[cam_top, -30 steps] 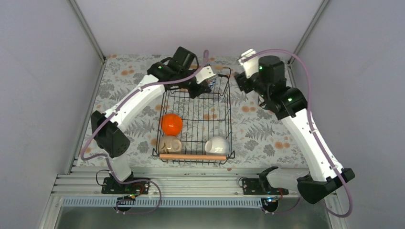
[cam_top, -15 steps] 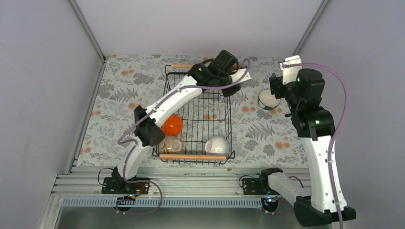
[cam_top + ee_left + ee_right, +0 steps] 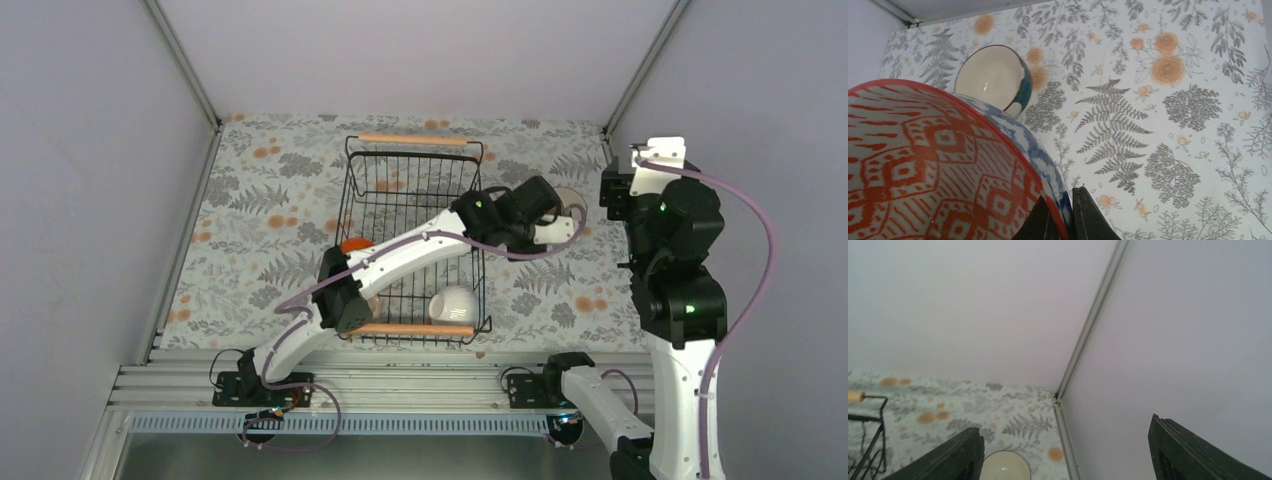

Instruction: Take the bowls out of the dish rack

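Left tool (image 3: 1065, 216) clamped on patterned bowl's (image 3: 923, 165) rim, now swung out of rack (image 3: 410, 160) over table (image 3: 1173, 150) beside teal bowl (image 3: 993, 77); right tool (image 3: 1065, 430) apart, backed off; white bowl (image 3: 455, 303) among those left inside to unload.

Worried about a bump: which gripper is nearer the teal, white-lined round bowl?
Left gripper, holding a blue-and-white patterned bowl right beside the teal bowl. Right gripper: open, farther off rightward.
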Controlling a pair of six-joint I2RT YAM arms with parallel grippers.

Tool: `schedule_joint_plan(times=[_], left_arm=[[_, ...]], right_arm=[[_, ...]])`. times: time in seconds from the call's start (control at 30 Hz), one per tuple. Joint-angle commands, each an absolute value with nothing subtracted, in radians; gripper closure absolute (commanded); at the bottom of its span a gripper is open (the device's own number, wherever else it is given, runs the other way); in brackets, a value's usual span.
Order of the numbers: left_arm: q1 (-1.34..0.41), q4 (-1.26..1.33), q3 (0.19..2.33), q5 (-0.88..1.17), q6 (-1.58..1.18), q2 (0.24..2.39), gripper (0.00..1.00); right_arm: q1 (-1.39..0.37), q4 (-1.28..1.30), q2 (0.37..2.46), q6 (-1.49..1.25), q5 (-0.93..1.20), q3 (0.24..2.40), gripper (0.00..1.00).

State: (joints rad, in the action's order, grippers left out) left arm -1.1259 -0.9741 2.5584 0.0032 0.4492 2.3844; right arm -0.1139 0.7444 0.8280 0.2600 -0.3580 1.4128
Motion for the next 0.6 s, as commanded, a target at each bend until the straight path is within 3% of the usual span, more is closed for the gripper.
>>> schedule_joint_plan(times=[0.0,0.27,0.57], left_arm=[[-1.176,-0.956,2.518,-0.092,0.474,2.372,0.98],[-1.196,-1.042,2.651,-0.081,0.489,2.524,0.97],[-1.262,-1.061,2.618,-0.07,0.546,2.576,0.98]], right_arm=[[-0.099,0.667,0.8,0.245,-0.43,1.442,0.2],[-0.098,0.628,0.791,0.257,-0.398,1.445,0.19],[-0.1,0.627,0.795,0.242,-0.349,1.431,0.19]])
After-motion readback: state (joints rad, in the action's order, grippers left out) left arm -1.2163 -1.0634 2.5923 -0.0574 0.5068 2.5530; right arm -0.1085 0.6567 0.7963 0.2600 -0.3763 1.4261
